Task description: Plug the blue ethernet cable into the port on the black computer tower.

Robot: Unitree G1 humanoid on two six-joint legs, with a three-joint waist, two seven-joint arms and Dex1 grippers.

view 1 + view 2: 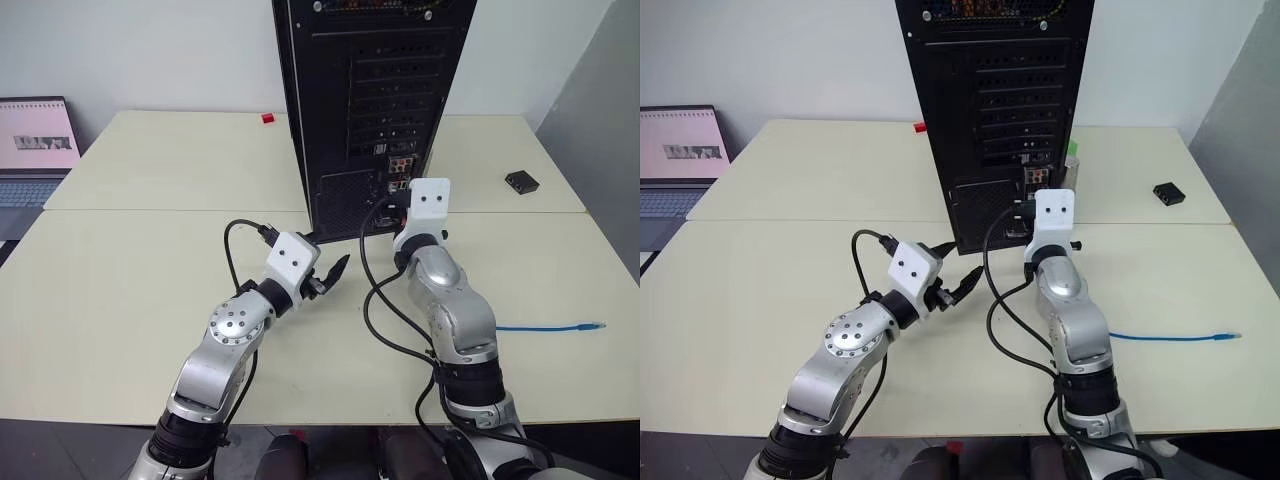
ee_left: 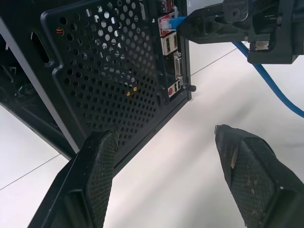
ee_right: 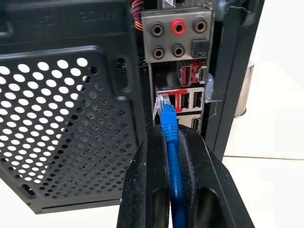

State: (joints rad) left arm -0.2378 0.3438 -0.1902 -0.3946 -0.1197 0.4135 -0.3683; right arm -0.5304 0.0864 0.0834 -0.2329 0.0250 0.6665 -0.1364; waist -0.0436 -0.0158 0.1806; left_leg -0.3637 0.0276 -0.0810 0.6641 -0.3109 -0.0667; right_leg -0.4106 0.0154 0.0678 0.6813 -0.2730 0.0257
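Blue ethernet cable (image 3: 169, 137) is pinched behind its clear plug by the right gripper (image 3: 167, 135), jaws clamped on it. The plug tip sits right at the port (image 3: 162, 100) in the connector panel of the black computer tower (image 1: 370, 110), which stands at twelve o'clock on the table (image 1: 130, 290). Seating it well likely means keeping the plug square and pushing straight in. Left gripper (image 2: 166, 156) hangs near the tower's base, jaws wide apart, empty. Counted: one tower, one cable, two grippers.
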